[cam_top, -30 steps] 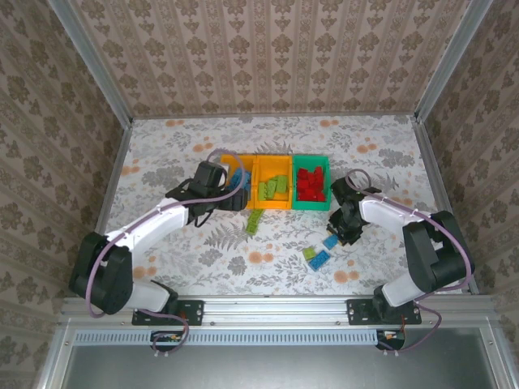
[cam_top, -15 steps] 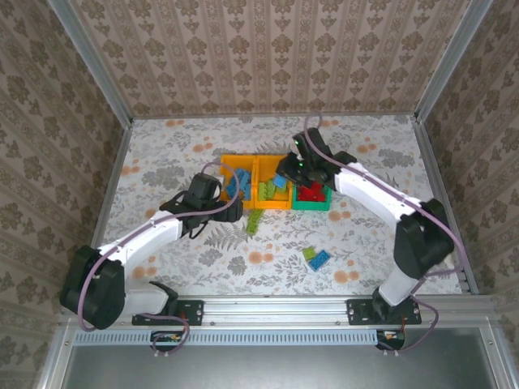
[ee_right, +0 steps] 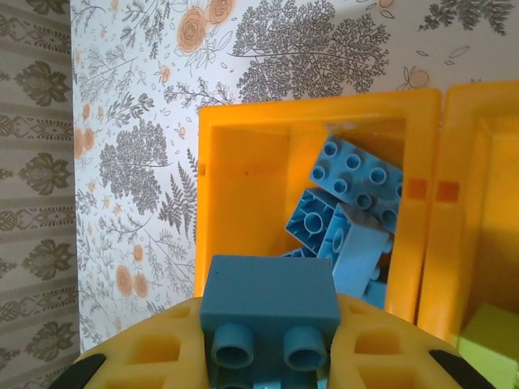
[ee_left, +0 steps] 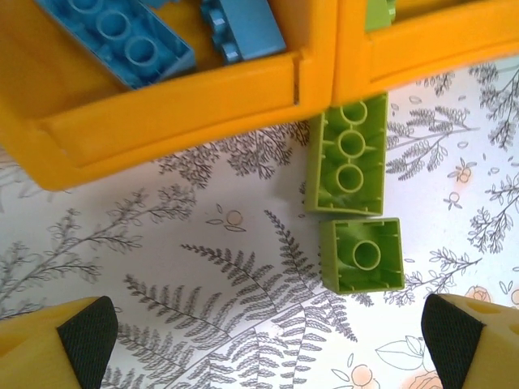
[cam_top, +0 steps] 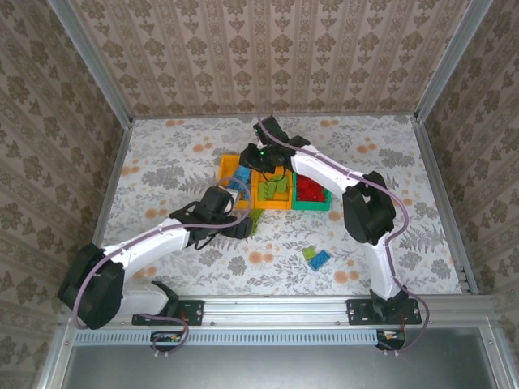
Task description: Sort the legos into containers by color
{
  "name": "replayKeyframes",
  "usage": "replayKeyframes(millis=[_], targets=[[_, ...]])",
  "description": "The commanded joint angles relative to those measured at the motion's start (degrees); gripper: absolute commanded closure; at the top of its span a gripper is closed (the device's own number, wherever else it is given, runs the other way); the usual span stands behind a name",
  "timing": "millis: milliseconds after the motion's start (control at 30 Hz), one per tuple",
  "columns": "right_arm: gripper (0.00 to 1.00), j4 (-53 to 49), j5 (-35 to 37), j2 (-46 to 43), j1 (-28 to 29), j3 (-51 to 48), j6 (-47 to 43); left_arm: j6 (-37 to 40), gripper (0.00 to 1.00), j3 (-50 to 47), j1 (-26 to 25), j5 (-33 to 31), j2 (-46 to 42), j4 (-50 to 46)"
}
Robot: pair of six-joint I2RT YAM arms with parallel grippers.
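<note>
My right gripper (cam_top: 261, 159) hangs over the left orange container (cam_top: 229, 172), shut on a blue lego (ee_right: 270, 301), studs toward the camera. Below it that container (ee_right: 243, 121) holds several blue legos (ee_right: 350, 198). My left gripper (cam_top: 240, 226) is open and low over the table, with nothing between its pads (ee_left: 86, 327). Just ahead of it lie two lime green legos upside down, a long one (ee_left: 349, 154) touching the containers' front wall and a square one (ee_left: 362, 254). The middle orange container (cam_top: 259, 194) holds green legos, and the green container (cam_top: 315, 206) holds red ones.
A green lego (cam_top: 310, 254) and a blue lego (cam_top: 323, 259) lie together on the floral table, near the right of centre. The three containers stand side by side in a row. Patterned walls and metal rails close in the table.
The right arm swung from the loose legos at the near right up and left to above the left orange container, carrying the blue lego. The left gripper drew back from that container toward the green legos.
</note>
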Motion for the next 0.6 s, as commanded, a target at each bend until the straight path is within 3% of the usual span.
replayKeyframes(millis=[0,167,300,467,567], targets=[[0.74,-3.53,0.24,3.05,0.67,4.46,-1.97,-1.61,0.00,0.08,-0.99,0.03,1.56,2.09],[0.62,-5.26,1.09,6.27,0.68,6.57,-1.87,-1.23,0.00,2.14,-2.79,-0.11,4.76,2.71],[0.47,-4.96,0.69,7.20,0.69,7.17,-1.40,-1.07,0.00,3.78,-4.32,-1.38,7.08,3.18],[0.33,-4.51,0.42,5.44,0.72,6.17,-1.13,-1.92,0.00,5.37,-5.30,-3.09,10.13,4.17],[0.30,-2.97,0.14,2.61,0.68,4.22,-0.86,-1.62,0.00,6.61,-5.65,-3.57,12.05,5.31]])
